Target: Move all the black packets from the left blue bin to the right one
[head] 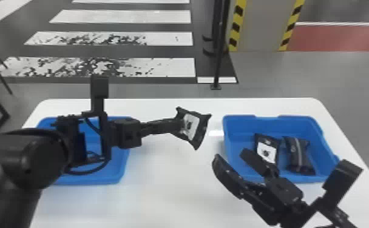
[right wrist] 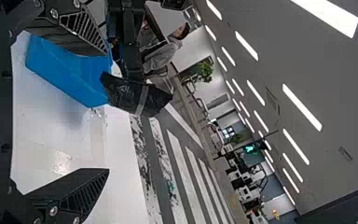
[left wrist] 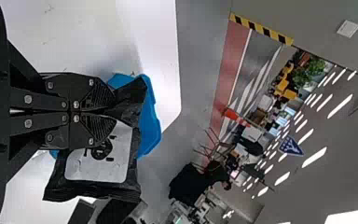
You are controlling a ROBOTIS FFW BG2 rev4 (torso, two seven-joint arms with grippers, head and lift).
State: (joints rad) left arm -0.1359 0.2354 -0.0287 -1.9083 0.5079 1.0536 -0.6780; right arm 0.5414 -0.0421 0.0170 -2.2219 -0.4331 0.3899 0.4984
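Black packet (head: 192,126), gripped by the left tool (head: 179,125), is positioned left of the right bin (head: 235,142); the open right tool (head: 231,153) stands nearer the robot, to the packet's right.

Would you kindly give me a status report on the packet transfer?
Left gripper shut on black packet, over table. Right gripper open, empty. Two packets in right bin. Left arm partly hides left bin.

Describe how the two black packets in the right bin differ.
The left packet shows a white label; the right packet shows a pale lengthwise stripe. In the head view, the right gripper partly hides the left packet, not the right packet. Both are black and lie in the right bin.
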